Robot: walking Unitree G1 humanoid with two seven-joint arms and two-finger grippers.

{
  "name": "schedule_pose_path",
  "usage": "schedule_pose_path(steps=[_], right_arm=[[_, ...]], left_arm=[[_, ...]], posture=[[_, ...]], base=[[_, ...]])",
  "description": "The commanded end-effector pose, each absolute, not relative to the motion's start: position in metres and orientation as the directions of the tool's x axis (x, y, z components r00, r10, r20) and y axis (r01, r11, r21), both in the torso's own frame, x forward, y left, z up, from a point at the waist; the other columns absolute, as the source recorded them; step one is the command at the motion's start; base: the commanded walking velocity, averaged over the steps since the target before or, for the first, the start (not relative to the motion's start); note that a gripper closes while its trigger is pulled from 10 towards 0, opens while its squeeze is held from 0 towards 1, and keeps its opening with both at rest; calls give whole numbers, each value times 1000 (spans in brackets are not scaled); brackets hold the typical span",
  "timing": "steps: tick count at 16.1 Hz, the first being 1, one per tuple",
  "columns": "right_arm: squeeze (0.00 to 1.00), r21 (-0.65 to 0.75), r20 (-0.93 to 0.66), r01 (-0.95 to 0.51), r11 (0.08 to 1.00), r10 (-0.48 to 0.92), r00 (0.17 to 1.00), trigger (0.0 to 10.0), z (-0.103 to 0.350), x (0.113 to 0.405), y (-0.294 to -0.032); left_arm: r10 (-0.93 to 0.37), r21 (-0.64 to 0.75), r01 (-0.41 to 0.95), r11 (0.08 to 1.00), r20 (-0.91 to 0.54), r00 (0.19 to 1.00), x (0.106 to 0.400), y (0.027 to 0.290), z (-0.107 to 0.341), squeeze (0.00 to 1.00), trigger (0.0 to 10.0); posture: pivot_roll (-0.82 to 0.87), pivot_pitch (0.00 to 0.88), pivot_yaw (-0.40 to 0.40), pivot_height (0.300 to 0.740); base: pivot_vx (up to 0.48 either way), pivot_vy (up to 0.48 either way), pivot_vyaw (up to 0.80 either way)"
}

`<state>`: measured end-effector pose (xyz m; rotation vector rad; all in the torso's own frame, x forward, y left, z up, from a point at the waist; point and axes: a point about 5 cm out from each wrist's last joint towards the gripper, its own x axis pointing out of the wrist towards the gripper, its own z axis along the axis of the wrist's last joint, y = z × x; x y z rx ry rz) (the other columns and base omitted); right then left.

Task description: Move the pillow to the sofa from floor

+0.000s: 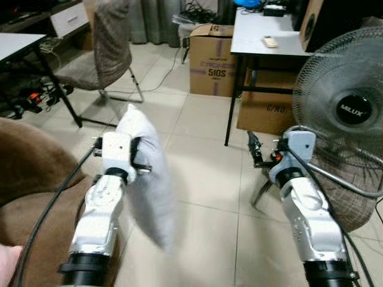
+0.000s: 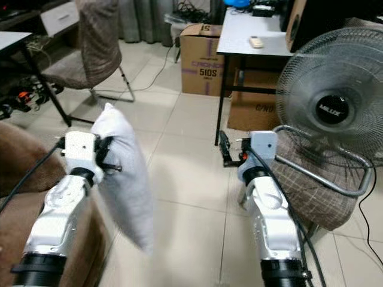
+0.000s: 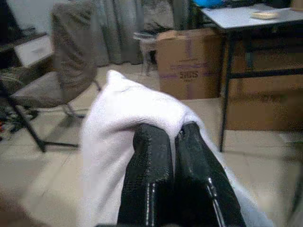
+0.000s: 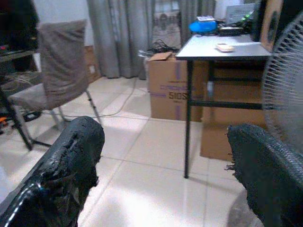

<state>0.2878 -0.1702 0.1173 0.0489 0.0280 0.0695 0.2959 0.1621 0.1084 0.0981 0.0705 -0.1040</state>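
Note:
A white pillow (image 1: 151, 179) hangs above the tiled floor, pinched by my left gripper (image 1: 139, 160) near its upper edge. In the left wrist view both black fingers (image 3: 151, 161) are pressed together on the pillow's (image 3: 118, 113) fabric. The brown sofa (image 1: 27, 179) lies to the left, its seat just beside my left arm. My right gripper (image 1: 256, 150) is held out over the floor at the right, open, with nothing between its fingers (image 4: 75, 156).
A standing fan (image 1: 353, 107) is close to the right arm, over a checked chair (image 2: 311, 191). A desk (image 1: 263, 39) with cardboard boxes (image 1: 209, 60) stands ahead. A draped folding chair (image 1: 102, 54) is at the back left. Bare tiled floor lies between.

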Motion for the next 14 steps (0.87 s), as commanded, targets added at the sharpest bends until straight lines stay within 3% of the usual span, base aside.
schedule_pose_path(steps=[1, 10, 14], right_arm=[[0, 42, -3, -71, 997, 71, 997, 10000, 124, 290, -169], [0, -5, 5, -96, 995, 96, 995, 10000, 126, 293, -166], [0, -22, 7, -103, 994, 103, 995, 10000, 126, 295, -165]], left_arm=[[-107, 113, 107, 988, -2, 994, 301, 163, 125, 0, 10000], [-109, 112, 108, 988, 1, 994, 303, 162, 126, 0, 10000], [-111, 113, 109, 988, 9, 994, 304, 162, 127, 0, 10000]], posture=[[-34, 0, 57, 740], [-35, 0, 52, 740], [-28, 0, 47, 740]], base=[[375, 0, 0], [376, 0, 0], [377, 0, 742]])
